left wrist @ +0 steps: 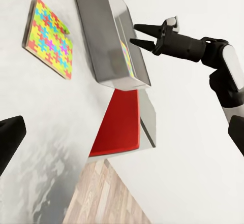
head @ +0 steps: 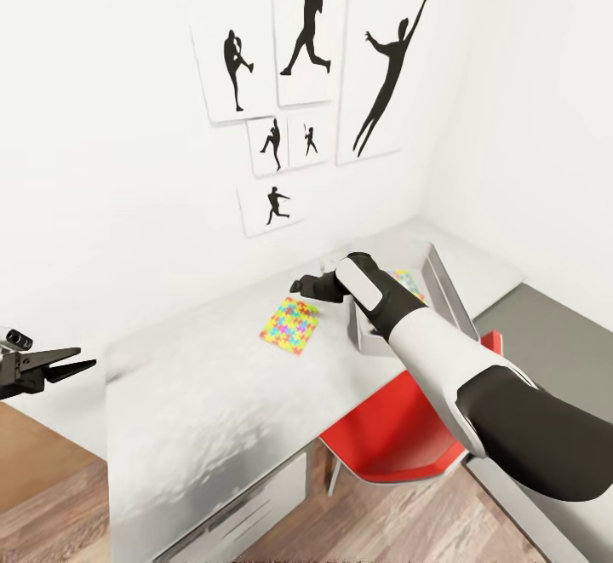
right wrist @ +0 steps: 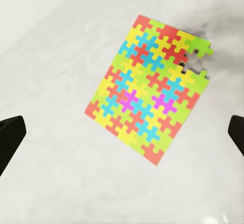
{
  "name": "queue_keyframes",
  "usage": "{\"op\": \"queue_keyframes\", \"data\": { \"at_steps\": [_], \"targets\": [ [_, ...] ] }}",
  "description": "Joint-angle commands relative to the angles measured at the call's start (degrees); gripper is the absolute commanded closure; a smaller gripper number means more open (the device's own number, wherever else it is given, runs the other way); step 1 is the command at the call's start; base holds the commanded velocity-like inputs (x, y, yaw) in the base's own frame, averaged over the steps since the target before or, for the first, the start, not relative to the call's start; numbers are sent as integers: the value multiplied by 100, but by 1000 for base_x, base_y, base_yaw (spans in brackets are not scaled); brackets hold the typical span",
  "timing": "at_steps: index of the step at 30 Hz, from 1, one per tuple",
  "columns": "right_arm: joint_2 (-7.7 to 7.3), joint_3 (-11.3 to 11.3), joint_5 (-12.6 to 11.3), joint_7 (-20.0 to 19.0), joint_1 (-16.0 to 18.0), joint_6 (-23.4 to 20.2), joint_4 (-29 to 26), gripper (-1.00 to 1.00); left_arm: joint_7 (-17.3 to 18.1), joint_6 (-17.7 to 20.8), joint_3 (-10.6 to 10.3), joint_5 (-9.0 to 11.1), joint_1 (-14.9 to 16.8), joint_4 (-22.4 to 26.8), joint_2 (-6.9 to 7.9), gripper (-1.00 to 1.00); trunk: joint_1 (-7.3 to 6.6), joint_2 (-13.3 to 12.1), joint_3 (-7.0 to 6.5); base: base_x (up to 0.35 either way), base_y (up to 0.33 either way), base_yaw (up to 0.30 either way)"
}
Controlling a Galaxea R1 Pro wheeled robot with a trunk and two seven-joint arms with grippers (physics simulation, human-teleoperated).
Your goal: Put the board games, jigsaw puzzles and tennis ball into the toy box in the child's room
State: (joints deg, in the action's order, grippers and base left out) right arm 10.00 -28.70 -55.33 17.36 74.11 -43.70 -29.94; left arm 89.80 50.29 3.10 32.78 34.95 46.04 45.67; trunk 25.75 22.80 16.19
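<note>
- Progress looks partial: one jigsaw puzzle (head: 290, 324) lies flat on the counter (head: 213, 410), just beside the toy box (head: 451, 290).
- Something colourful already sits in the box, probably the other puzzle.
- Right claw (head: 300, 284) hangs over the puzzle, jaws spread, empty.
- Left claw (head: 72, 365) is open too, off to the side.
- Can't see board games or ball, so can't say.

Glossy mottled table (head: 213, 393), matt bright jigsaw puzzle (right wrist: 150, 89), smooth red plastic chair (head: 400, 444), wood-plank floor (head: 51, 495).
</note>
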Motion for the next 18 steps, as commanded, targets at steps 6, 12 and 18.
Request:
{"op": "queue_keyframes", "data": {
  "at_steps": [6, 12, 18],
  "targets": [
    [0, -21, -63, 53, 7, 114, -3, -100, 20, 60, -4, 2, 3, 1, 3, -100, 3, 12, 68, 0, 0, 0],
    [0, -28, -65, 49, 7, 146, -3, -100, 20, 60, -3, 2, 3, 1, 3, -100, 3, 12, 124, 0, 1, 0],
    [0, -26, -44, 48, 7, 151, -3, -100, 20, 60, -4, 2, 3, 1, 3, -100, 3, 12, 180, 9, 71, 0]
  ]
}}
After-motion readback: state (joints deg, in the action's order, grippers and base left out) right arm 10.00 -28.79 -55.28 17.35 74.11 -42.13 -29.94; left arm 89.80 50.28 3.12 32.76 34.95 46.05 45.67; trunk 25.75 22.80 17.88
